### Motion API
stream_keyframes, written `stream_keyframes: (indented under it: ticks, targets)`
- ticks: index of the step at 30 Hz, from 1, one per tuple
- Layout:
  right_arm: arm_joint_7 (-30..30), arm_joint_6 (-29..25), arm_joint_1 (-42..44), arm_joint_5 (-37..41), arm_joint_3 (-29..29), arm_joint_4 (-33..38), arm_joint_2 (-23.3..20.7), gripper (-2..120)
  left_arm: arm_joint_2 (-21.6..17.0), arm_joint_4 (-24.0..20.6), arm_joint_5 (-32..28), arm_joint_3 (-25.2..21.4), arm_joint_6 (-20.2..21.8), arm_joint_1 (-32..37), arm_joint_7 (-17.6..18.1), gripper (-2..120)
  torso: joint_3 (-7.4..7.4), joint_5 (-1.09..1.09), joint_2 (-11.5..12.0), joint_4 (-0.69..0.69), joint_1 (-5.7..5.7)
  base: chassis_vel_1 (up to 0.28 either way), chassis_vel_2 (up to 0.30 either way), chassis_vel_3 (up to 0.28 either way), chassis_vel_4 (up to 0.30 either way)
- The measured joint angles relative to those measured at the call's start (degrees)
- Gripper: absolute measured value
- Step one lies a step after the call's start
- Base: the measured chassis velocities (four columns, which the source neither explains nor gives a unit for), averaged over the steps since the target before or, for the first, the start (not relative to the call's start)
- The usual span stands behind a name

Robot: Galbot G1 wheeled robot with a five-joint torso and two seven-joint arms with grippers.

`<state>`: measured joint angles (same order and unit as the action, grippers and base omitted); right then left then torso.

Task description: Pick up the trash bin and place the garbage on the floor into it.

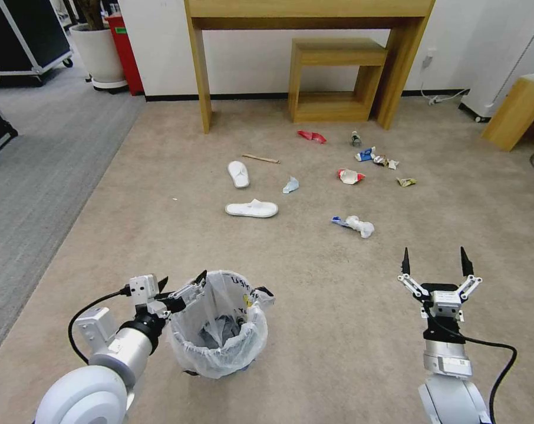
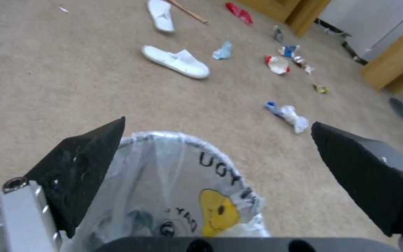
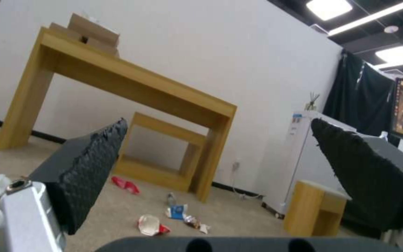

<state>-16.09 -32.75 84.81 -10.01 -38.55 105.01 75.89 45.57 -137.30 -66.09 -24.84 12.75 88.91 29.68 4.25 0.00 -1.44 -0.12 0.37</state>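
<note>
Risk sits at the trash bin (image 1: 218, 330): the left gripper (image 1: 181, 290), jaws spread and holding nothing, hovers at its bag-covered rim and may pinch only loose plastic, while the right gripper (image 1: 435, 260) waits open well beyond, and slippers (image 1: 251, 208) lie farther off.

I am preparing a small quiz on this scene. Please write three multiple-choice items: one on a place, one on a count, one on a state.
1. Where is the trash bin?
A. under the wooden table
B. on the carpet beside the left gripper
C. on the small shelf

2. How many white slippers lie on the floor?
A. one
B. two
C. four

3. How is the right gripper?
A. open and empty
B. shut on a slipper
C. shut on the bin

Answers:
1 B: the left gripper is at the bin's rim.
2 B: one slipper and another.
3 A: the right gripper has its fingers spread over bare carpet.
</note>
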Motion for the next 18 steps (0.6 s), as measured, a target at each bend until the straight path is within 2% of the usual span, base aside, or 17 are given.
stream_keyframes:
  ticks: [4,7,8,10,11,12,15,18]
  targets:
    - [0.01,0.01,0.49,0.49,-0.71,-0.64,-0.26,100,-1.61,1.50,-3.99,1.11,-0.09,-2.75,0.29,100,0.00,0.00,0.00,0.00,0.00,0.000,0.000,0.000,0.000]
    - [0.01,-0.33,0.85,0.52,-1.68,-1.33,-0.38,100,-3.64,5.16,-6.48,4.05,0.00,-7.03,0.84,100,0.00,0.01,0.00,0.00,0.00,0.000,0.000,0.000,0.000]
    - [0.01,-0.33,0.85,0.52,-1.68,-1.33,-0.38,100,-3.64,5.16,-6.48,4.05,0.00,-7.03,0.84,100,0.00,0.01,0.00,0.00,0.00,0.000,0.000,0.000,0.000]
    - [0.01,-0.43,0.96,0.52,-2.02,-1.36,-0.39,100,-4.56,8.72,-7.67,7.23,0.02,-11.03,1.34,100,0.00,0.00,0.00,0.00,0.00,0.000,0.000,0.000,0.000]
    - [0.01,-0.46,1.08,0.51,-2.21,-1.35,-0.34,100,-4.94,11.58,-7.90,10.14,0.02,-14.39,1.53,100,0.01,0.00,0.00,-0.01,0.00,0.000,0.000,0.000,0.000]
    - [0.01,-0.46,1.08,0.51,-2.21,-1.35,-0.34,100,-4.94,11.58,-7.90,10.14,0.02,-14.39,1.53,100,0.01,0.00,0.00,-0.01,0.00,0.000,0.000,0.000,0.000]
    - [0.01,-0.77,1.60,0.43,-2.77,-1.28,-0.13,100,-5.62,16.62,-5.72,14.72,1.27,-18.44,1.81,100,0.01,-0.01,0.00,-0.03,0.00,0.000,0.000,0.000,0.000]
    - [0.01,-1.25,2.06,0.40,-3.34,-1.31,-0.10,100,-6.82,18.02,-4.22,14.90,3.22,-17.80,2.00,99,0.00,0.00,0.00,-0.02,0.00,0.000,0.000,0.000,0.000]
